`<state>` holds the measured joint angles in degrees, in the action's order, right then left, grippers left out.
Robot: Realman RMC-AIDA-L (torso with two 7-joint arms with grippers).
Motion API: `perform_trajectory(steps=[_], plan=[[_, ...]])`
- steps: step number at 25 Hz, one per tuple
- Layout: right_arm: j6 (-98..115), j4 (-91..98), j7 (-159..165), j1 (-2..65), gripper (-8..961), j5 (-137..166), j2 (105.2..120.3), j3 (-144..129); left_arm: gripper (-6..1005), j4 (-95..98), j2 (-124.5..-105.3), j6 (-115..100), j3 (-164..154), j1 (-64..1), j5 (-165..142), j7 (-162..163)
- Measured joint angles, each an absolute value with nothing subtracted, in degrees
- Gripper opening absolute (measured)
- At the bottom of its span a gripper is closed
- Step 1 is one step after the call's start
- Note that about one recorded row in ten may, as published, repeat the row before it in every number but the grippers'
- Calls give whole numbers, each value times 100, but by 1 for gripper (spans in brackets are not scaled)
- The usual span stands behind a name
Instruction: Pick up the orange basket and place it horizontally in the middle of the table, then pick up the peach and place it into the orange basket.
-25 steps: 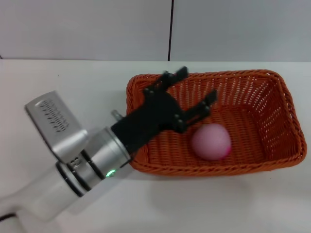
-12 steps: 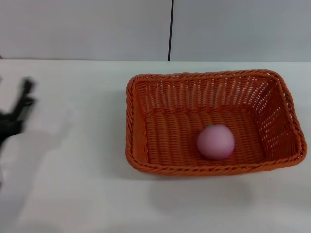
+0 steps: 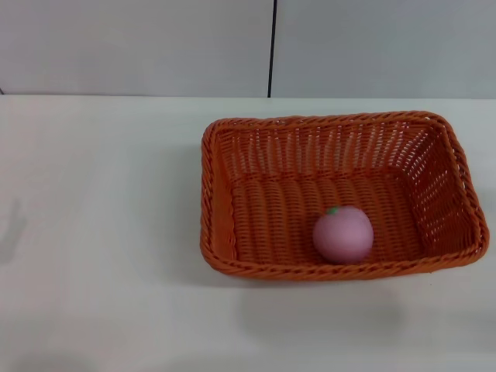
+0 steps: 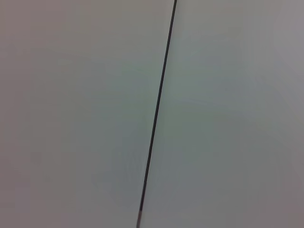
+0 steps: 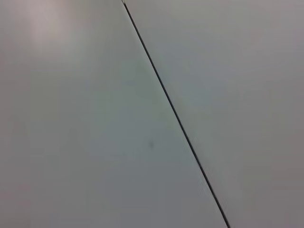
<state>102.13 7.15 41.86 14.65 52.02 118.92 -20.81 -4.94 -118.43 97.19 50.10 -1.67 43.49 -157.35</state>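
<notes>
The orange basket lies lengthwise across the white table, a little right of the middle in the head view. Inside it rests the pink peach, on the woven floor near the front wall, its small green mark facing up. No gripper shows in the head view. Both wrist views hold only a pale wall with a thin dark seam, so neither gripper nor its fingers can be seen.
A grey back wall with a dark vertical seam rises behind the table's far edge. A faint shadow lies on the tabletop at the far left edge.
The left arm, which hung open over the basket's left end beside the peach, has swung away to the left and left the view. The peach rolled slightly and settled.
</notes>
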Motion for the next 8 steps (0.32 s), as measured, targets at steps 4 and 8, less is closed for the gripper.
perform_trajectory(steps=[4, 8], plan=[[10194, 482, 3749, 1756, 614, 5202, 11895, -1935, 826, -464, -11847, 9855, 5033, -81, 4353, -15728], [10242, 454, 3597, 1876, 614, 5203, 11894, -1957, 826, -469, -11848, 10064, 5088, -48, 4364, -15697]])
